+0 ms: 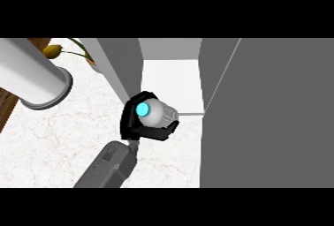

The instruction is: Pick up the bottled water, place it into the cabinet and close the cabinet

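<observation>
Left robot hand [138, 126] grips bottled water [155, 113] — cyan cap.

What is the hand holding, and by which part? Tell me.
The hand is curled round the bottled water, gripping the body, with the blue cap end showing. It is the left hand.

The bottled water [157, 113] is seen nearly end-on from above: a pale grey, ribbed body with a bright cyan cap facing about nine o'clock. It sits just left of the view's centre, tilted, with black fingers curled round its left and lower sides. The cabinet [171, 84] stands open at twelve o'clock of the bottle, its white shelf floor showing between grey walls. Its grey door [274, 114] fills the three o'clock side. The bottle sits at the shelf's front edge.
</observation>
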`<state>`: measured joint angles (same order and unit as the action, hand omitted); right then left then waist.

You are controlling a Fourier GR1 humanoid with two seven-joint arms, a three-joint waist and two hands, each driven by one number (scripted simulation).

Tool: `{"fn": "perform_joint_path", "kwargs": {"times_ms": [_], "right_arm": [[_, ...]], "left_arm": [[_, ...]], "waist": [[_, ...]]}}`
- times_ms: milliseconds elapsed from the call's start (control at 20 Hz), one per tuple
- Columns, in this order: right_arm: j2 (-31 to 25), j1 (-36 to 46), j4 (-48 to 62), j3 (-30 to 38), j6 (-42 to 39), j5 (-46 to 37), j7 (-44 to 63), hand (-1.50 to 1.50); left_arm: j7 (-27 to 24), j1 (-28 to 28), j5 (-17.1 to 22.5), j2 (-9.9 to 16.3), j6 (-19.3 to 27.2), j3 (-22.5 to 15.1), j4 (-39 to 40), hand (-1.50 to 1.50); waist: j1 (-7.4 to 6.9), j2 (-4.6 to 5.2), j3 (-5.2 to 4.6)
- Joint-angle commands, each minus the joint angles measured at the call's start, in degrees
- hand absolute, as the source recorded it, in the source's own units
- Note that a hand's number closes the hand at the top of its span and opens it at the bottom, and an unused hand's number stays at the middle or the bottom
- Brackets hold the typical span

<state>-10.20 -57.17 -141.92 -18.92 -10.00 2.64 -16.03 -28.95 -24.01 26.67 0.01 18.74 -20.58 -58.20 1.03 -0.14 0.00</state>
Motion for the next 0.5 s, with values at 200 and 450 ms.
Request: {"fn": "perform_joint_path", "kwargs": {"times_ms": [200,450], "right_arm": [[-0.37,2.78,-0.48,4.27,0.14,4.66,2.37,-1.50],[-1.39,2.58,-3.05,6.21,-1.56,6.88,2.74,-1.50]], "left_arm": [[8.55,-14.88,0.91,-0.01,11.40,-3.49,4.60,1.50],[6.87,-23.22,6.84,-0.01,15.95,-3.22,15.65,1.50]], "waist": [[0.14,0.27,0.02],[1.90,0.73,-0.03]]}}
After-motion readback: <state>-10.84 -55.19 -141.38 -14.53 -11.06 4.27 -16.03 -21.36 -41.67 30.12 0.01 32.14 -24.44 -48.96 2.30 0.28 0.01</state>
